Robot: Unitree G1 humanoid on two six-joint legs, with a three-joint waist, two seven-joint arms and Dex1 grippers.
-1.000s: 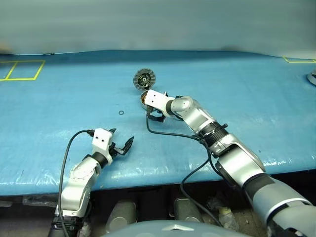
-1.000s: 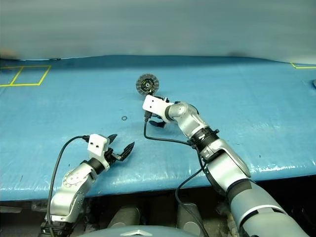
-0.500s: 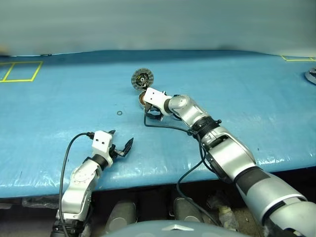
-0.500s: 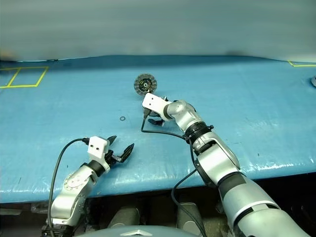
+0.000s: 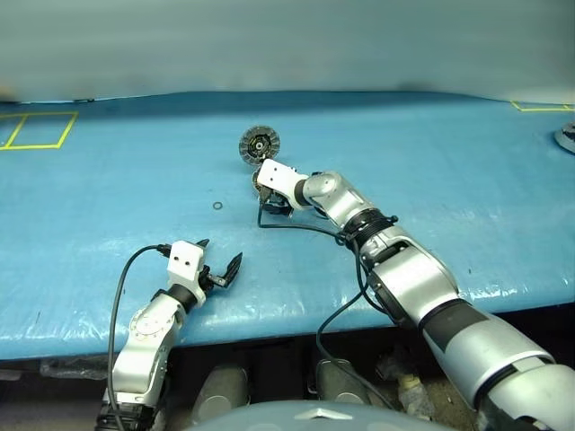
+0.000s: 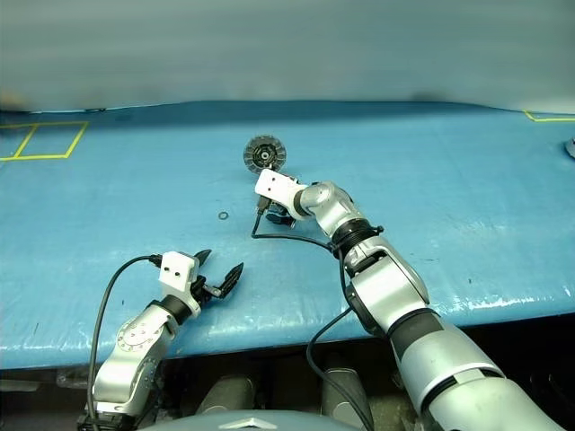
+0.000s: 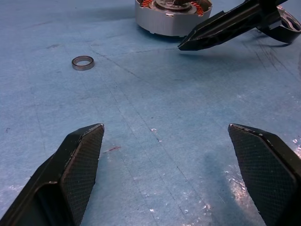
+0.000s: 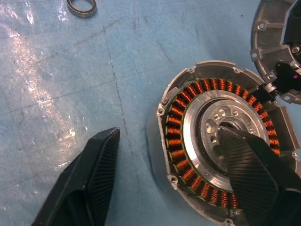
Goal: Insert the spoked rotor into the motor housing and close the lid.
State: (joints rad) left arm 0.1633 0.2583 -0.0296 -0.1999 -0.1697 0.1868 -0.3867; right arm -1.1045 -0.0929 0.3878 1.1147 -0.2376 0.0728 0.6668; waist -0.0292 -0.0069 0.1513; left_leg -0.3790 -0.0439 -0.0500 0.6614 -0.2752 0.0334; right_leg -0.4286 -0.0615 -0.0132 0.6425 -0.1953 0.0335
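- The motor housing [image 8: 221,146] sits on the surface [image 5: 431,162], mid-way across.
- The lid [image 5: 260,143] lies just behind it.
- A small ring [image 5: 218,206] lies to the housing's left, apart.

Matt grey metal motor housing [image 8: 221,146] with glossy copper windings [image 8: 181,117].

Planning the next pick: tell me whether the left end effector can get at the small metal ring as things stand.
Probably yes: the left end effector is open, and bare blue table lies between it and the small metal ring; the motor housing sits off to one side.

Head stereo overlooks table [image 5: 108,180]; wrist cameras close, sharing motor housing [image 8: 221,155].
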